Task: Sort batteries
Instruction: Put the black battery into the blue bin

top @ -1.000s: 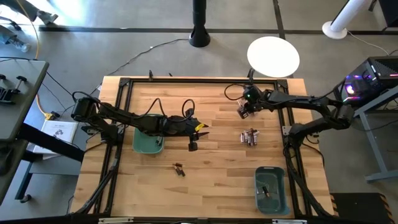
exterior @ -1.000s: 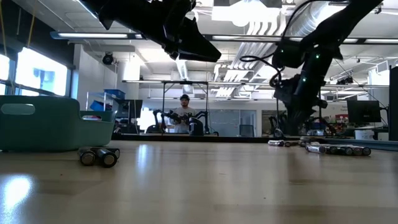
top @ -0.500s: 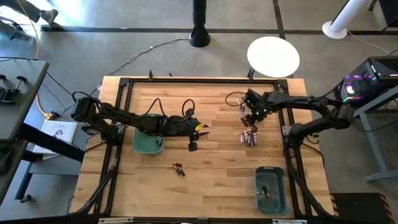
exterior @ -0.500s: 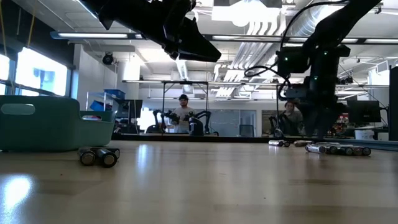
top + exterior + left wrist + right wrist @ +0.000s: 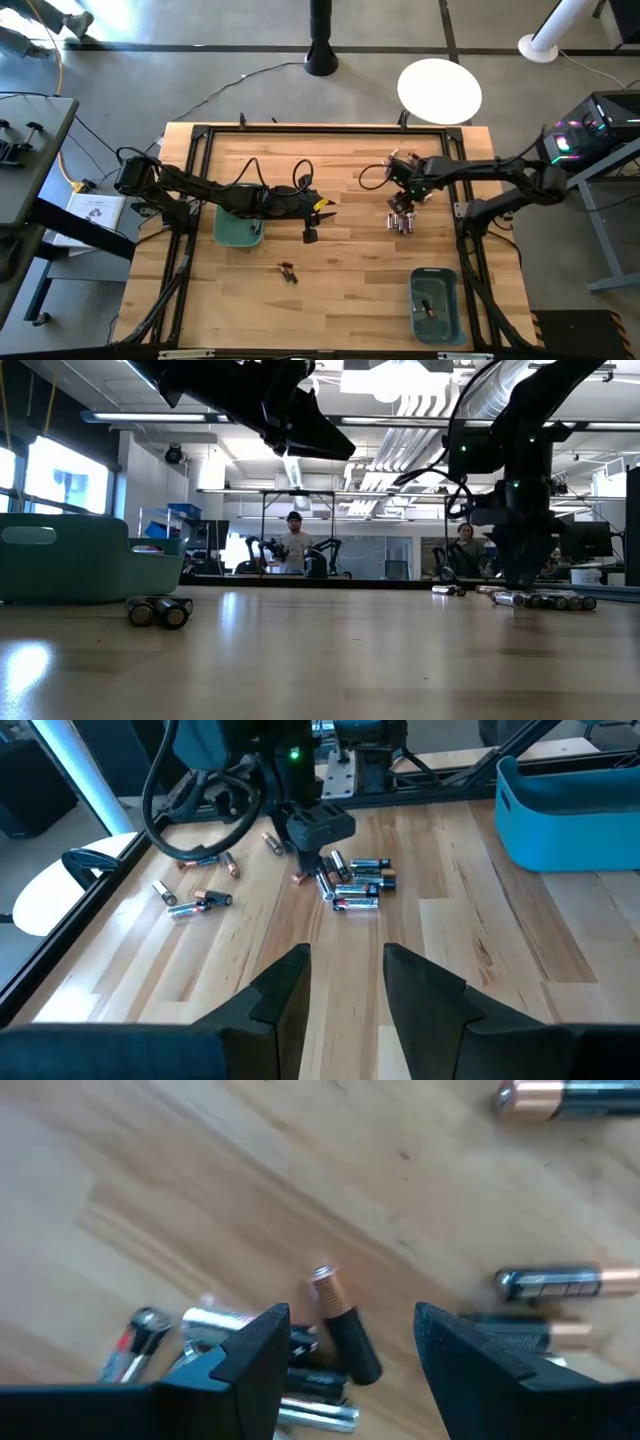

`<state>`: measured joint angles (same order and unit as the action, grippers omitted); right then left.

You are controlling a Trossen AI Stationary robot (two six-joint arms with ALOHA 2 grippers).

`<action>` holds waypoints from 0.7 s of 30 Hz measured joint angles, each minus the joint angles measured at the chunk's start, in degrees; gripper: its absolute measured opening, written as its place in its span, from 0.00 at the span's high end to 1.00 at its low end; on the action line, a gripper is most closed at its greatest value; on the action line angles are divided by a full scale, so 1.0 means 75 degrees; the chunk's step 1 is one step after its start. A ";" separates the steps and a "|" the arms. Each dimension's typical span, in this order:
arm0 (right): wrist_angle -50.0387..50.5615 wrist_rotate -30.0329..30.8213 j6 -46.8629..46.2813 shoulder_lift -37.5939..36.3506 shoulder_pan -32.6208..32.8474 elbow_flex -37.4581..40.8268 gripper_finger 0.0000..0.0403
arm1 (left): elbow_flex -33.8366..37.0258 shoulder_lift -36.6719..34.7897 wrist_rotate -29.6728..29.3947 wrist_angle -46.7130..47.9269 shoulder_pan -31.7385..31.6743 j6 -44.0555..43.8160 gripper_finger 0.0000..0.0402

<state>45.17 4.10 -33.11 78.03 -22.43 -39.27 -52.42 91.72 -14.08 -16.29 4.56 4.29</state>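
Your two arms are dark, jointed and slender, with black cables looping off them; the right gripper (image 5: 402, 204) carries a green light, its fingers (image 5: 250, 1355) matte black.

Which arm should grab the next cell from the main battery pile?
Right. The right pincer hangs open directly above the battery pile, with a copper-topped cell between its fingers. The left pincer waits near the left teal bin, well away from it.

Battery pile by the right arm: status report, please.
Right gripper open, low over the battery pile, a copper-tipped cell between its fingers. Left gripper open, waiting mid-table. Nothing in the way.
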 joint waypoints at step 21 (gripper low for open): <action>-0.0500 0.0124 0.0896 0.1077 -0.0014 -0.0020 0.90 | 0.0000 0.0000 0.0001 0.0020 0.0003 -0.0003 0.70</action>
<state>41.42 5.03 -26.39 86.11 -22.54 -39.42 -52.42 91.72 -14.06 -16.14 4.58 4.27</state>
